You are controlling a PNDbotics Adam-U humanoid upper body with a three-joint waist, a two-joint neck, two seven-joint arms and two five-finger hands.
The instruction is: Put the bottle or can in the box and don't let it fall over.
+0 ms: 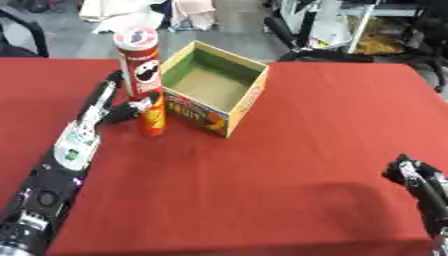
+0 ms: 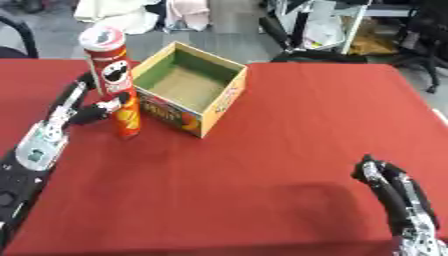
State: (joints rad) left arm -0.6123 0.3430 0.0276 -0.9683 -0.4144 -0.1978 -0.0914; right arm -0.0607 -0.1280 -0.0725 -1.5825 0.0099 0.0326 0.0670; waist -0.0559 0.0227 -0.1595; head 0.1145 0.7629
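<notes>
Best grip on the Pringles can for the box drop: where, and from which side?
Grip the can round its cylindrical body, about mid-height, from its left. It stands upright and tall, with the box close on its right, so only the left is free. The left hand is already there, fingers open around the can's middle. A low hold may let it tip.

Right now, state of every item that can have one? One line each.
Pringles can: upright on the table, outside the box, not yet gripped.
Cardboard box: open at the top, nothing inside, upright, right beside the can.
Left hand: fingers open on either side of the can.
Right hand: idle near the lower right corner, holding nothing, fingers relaxed.
</notes>
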